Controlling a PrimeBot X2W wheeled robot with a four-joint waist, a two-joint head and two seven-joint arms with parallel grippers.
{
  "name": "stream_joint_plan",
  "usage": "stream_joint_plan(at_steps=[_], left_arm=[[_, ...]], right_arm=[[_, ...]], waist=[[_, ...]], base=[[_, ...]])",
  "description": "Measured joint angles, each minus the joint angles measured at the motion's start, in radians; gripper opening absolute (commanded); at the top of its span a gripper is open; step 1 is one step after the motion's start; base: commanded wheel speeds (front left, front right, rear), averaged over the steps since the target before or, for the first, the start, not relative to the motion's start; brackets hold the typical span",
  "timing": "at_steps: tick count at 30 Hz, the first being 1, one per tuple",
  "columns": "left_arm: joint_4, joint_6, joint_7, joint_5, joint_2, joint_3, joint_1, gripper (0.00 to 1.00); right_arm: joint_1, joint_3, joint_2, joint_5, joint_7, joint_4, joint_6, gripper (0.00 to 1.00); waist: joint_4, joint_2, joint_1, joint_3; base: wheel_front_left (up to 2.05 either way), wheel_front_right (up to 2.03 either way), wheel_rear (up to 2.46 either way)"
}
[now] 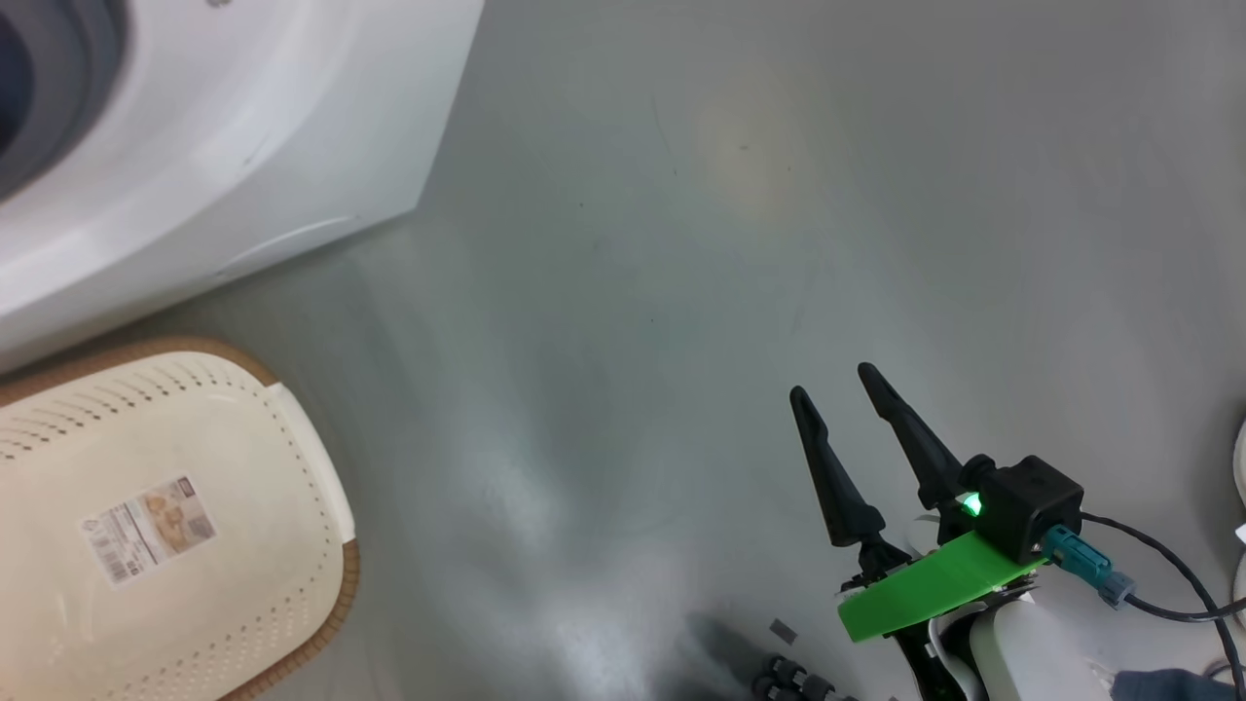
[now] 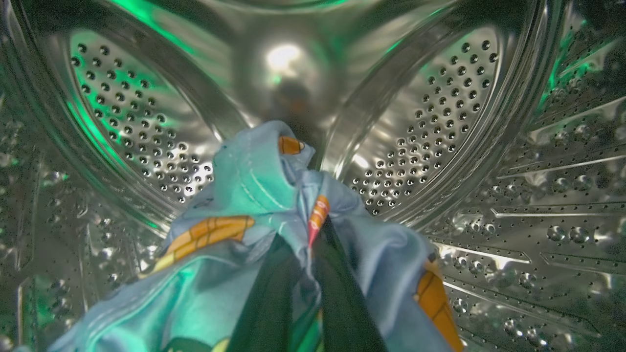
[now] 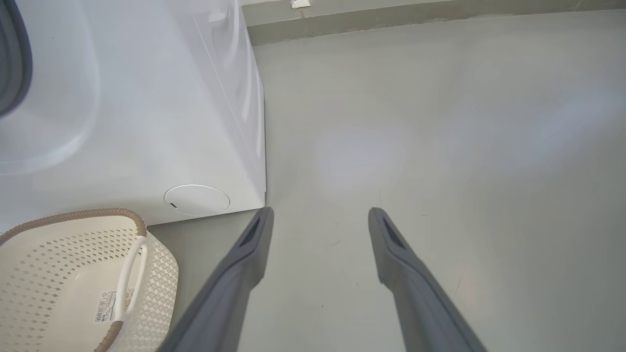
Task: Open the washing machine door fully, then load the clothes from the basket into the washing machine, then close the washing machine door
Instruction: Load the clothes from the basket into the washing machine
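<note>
Inside, your left wrist view puts you in the perforated steel drum (image 2: pixel 440 122), where your left gripper (image 2: pixel 313 234) pinches the clothes (image 2: pixel 244 195), fingers pressed together on the blue printed fabric; the bunch runs lengthwise along the fingers, its peak pointing at the drum's back wall. Your head view gives the outside instead: the white washing machine (image 1: pixel 243 127), the basket (image 1: pixel 195 409) just beside it on the grey floor (image 1: pixel 681 243), and your right gripper (image 1: pixel 833 383), fingers spread above bare floor
</note>
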State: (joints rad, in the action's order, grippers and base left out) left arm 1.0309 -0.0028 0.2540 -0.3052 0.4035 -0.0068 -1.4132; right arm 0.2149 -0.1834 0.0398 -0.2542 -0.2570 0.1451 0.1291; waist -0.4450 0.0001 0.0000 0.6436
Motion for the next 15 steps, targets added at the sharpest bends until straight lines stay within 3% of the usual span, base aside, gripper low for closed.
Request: stream_joint_plan(at_steps=[15], left_arm=[[-0.049, -0.020, 0.002, 0.076, 0.053, -0.054, -0.125, 0.00]], right_arm=[[0.000, -0.028, -0.002, -0.022, 0.000, -0.012, 0.000, 1.00]], waist=[[-0.019, 0.0000, 0.0000, 0.101]], base=[[0.00, 0.00, 0.00]])
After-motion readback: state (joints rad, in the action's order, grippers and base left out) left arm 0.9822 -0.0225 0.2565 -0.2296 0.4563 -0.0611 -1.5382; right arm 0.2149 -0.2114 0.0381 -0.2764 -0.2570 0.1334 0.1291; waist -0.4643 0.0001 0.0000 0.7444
